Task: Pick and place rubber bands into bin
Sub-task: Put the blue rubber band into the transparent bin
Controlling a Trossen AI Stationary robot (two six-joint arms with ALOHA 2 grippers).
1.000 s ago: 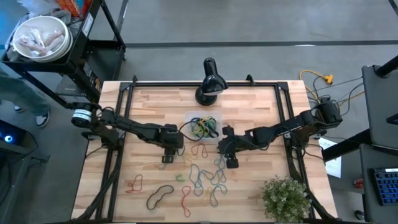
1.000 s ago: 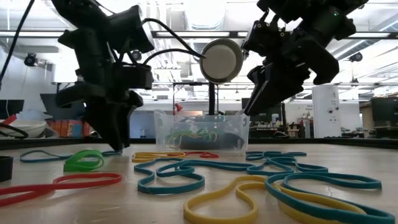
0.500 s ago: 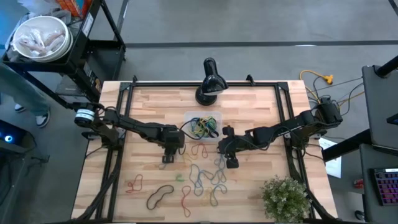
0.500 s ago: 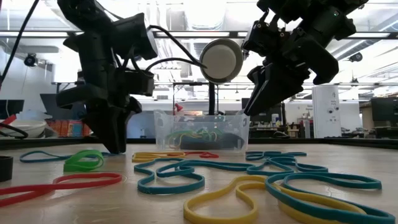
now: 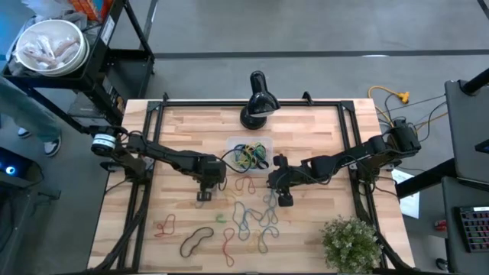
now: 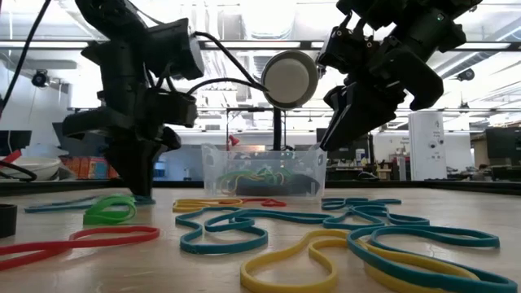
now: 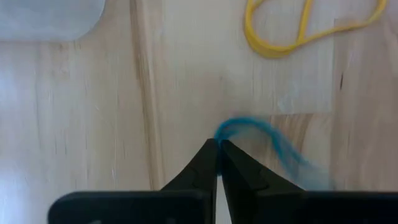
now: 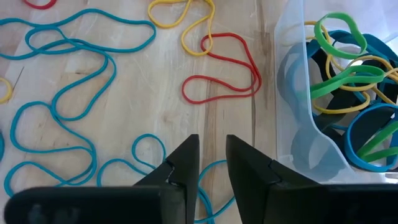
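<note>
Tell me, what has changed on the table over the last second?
The left gripper snapped shut on a blue rubber band at the tabletop. The right gripper stayed hovering beside the bin, slightly narrower. The loose bands kept their places.

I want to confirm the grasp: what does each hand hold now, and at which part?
The left hand is shut on a blue rubber band, pinching one end of its loop. The right hand holds nothing.

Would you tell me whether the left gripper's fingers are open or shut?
Shut: in the left wrist view the left gripper has its fingertips together, pinching a blue rubber band.
</note>
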